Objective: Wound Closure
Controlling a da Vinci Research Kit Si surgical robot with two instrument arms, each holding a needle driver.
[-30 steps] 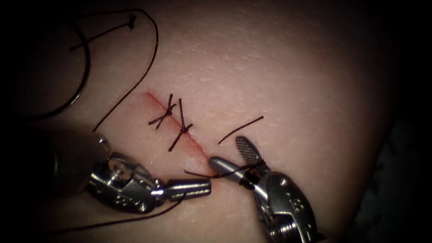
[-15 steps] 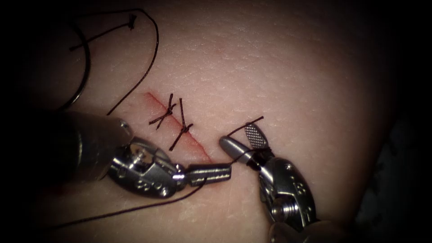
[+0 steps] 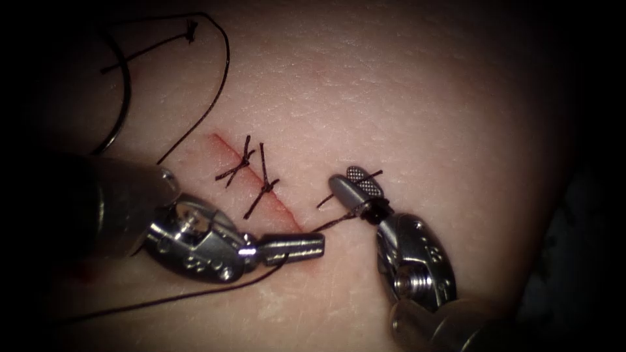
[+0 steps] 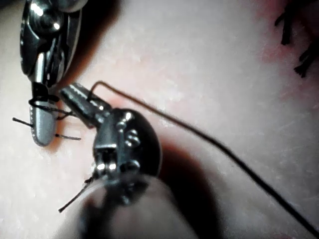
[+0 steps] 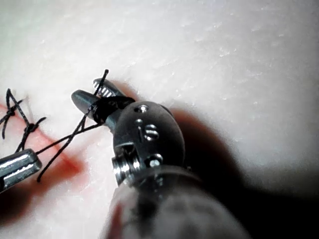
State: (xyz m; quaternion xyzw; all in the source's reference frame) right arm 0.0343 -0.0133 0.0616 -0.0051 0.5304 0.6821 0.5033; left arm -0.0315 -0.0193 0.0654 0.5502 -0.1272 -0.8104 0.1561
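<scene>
The cut [image 3: 261, 186] runs down the tissue [image 3: 424, 98] and carries two tied stitches [image 3: 242, 160]. My left tool [image 3: 321, 245] lies at the cut's lower end, on its left side, jaws shut on the long thread [image 3: 195, 294], which trails away to the lower left. The same thread leaves that tool's jaws [image 4: 67, 91] in the left wrist view. On the right of the cut, my right tool [image 3: 349, 180] has thread looped around its jaws [image 5: 85, 90]. Those jaws are still partly open around the short thread end [image 3: 373, 173]. The curved needle [image 3: 124, 98] lies free on the tissue at the far upper left, held by neither tool.
Thread [image 3: 218, 91] from the needle arcs across the tissue above the upper end of the cut, with a small knotted tail [image 3: 191, 29] near the top. A faint smear of red fluid [image 3: 290, 221] lines the lower cut.
The right tool moved up and away from the cut's end, and its open jaws narrowed around the short thread end. The left tool slid right along the cut's lower end.
</scene>
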